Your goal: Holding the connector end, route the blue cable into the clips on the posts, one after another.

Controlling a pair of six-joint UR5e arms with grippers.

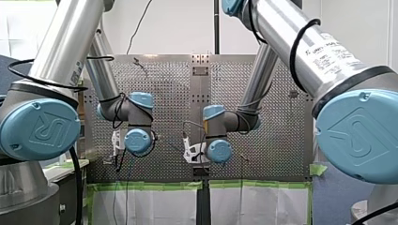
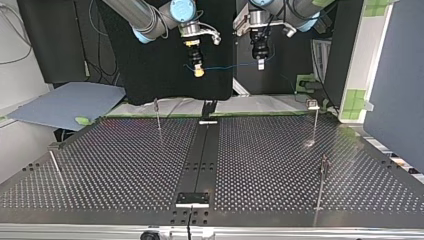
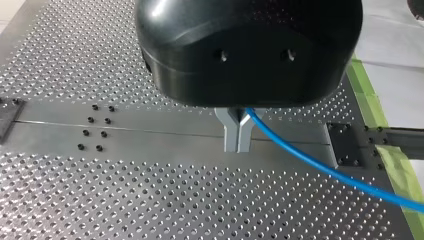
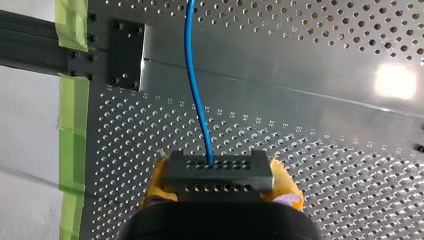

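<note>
The blue cable (image 2: 226,65) hangs high above the table, stretched between both grippers. In the top view my right gripper (image 2: 198,72), with yellow pads, is at the left and my left gripper (image 2: 260,64) at the right. In the right wrist view my right gripper (image 4: 220,186) is shut on the black connector (image 4: 218,174), and the blue cable (image 4: 196,85) runs out ahead of it. In the left wrist view my left gripper (image 3: 238,146) has its metal fingers shut on the blue cable (image 3: 320,167), which trails off to one side.
Thin posts with clips stand on the perforated table (image 2: 125,165): one at the far left (image 2: 158,113), one at the far right (image 2: 315,119), one near right (image 2: 323,181) and a leaning one near left (image 2: 54,161). Green tape (image 4: 72,100) marks the table's edge.
</note>
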